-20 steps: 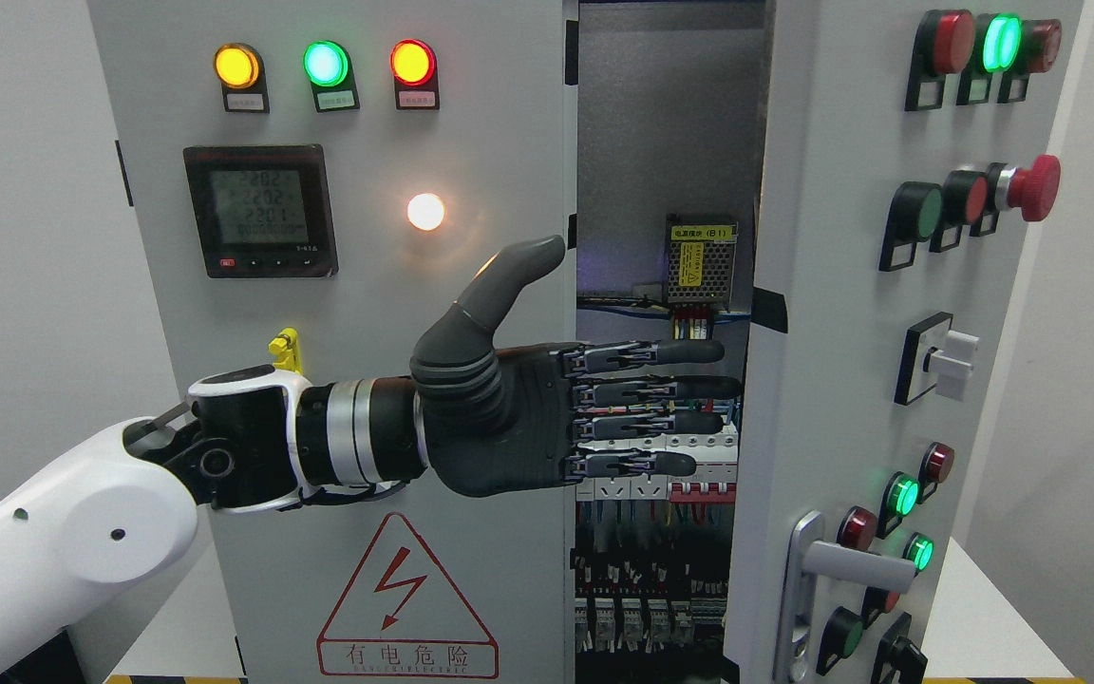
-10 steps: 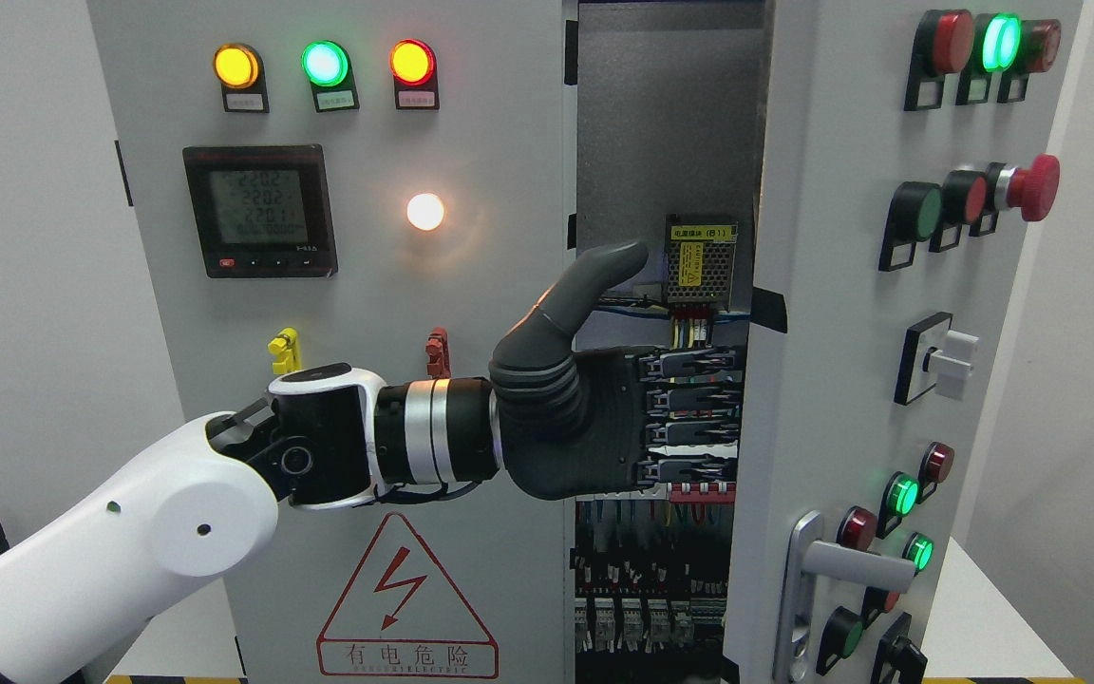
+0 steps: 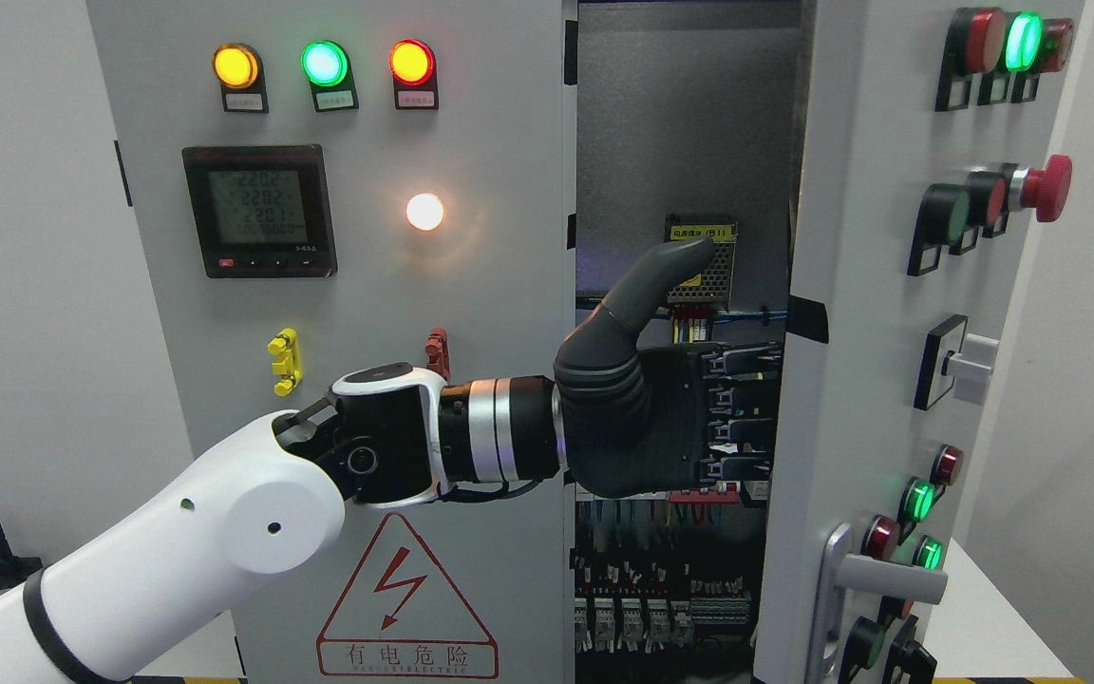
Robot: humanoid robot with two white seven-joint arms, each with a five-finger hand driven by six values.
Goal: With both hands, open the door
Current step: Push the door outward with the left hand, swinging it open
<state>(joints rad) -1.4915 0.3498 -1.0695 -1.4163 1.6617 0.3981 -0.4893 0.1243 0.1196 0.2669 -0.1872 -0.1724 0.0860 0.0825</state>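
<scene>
The grey electrical cabinet stands with its right door (image 3: 879, 285) ajar and its left door (image 3: 367, 285) closed. My left hand (image 3: 680, 423), dark with the thumb up, reaches across the gap between them. Its straight fingers (image 3: 742, 399) lie against the inner side of the right door's free edge, and the tips are hidden behind that edge. The hand grasps nothing. The right door's silver lever handle (image 3: 889, 578) sits low on its front, untouched. My right arm does not show.
Inside the gap are a power supply (image 3: 723, 271), wiring and rows of breakers (image 3: 651, 613). The right door carries buttons, a red mushroom stop (image 3: 1046, 187) and a rotary switch (image 3: 960, 366). The left door bears a meter (image 3: 257, 211), lamps and a warning triangle (image 3: 405, 598).
My left arm has moved right, from in front of the left door into the gap. The fingers have gone behind the right door's edge, and that door has swung further open to the right.
</scene>
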